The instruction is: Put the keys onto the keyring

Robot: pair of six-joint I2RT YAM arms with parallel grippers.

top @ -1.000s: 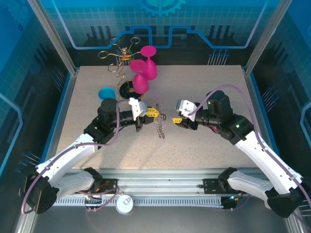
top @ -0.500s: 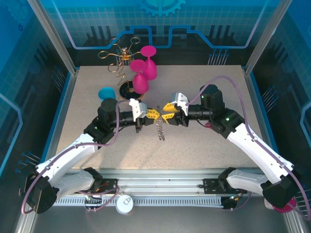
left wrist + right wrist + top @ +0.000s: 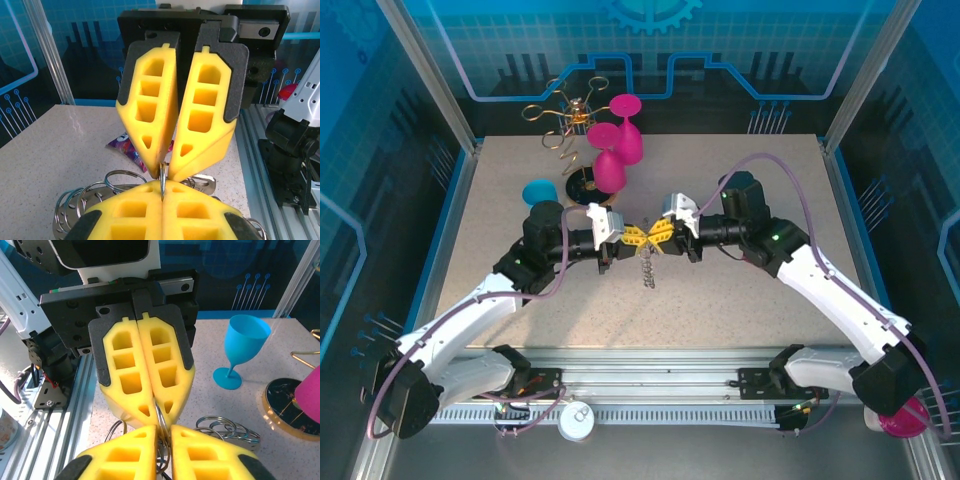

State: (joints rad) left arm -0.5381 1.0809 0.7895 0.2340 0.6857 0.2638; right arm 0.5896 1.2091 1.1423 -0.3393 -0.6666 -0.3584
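1. Both tools meet tip to tip around the middle of the desk (image 3: pixel 740 300). The left tool (image 3: pixel 632 236) comes in from 9 o'clock and the right tool (image 3: pixel 663 235) from 3 o'clock.
2. The left tool's jaws are fully together, clamped on a thin wire loop of the keyring (image 3: pixel 648 268). In the left wrist view that wire is squeezed right between my pads.
3. The right tool looks pinched onto the same loop from the opposite side. In the left wrist view its fingers make a V, with the tips closing on the wire.
4. The rest of the keyring, a tangle of silver loops, trails off toward 6 o'clock from the pinch point. I can't tell if it's dangling or resting on the desk. I honestly can't pick the keys out of that tangle.
5. My read is that we're at the two-handed hold, with the ring gripped on both sides and nothing visibly threaded yet.
6. Next I'd guess one tool has to stay put as the anchor. The other lets go, finds the keys and works them onto the loop. That needs small, slow moves, since the thin wire could easily slip out of the foam pads.
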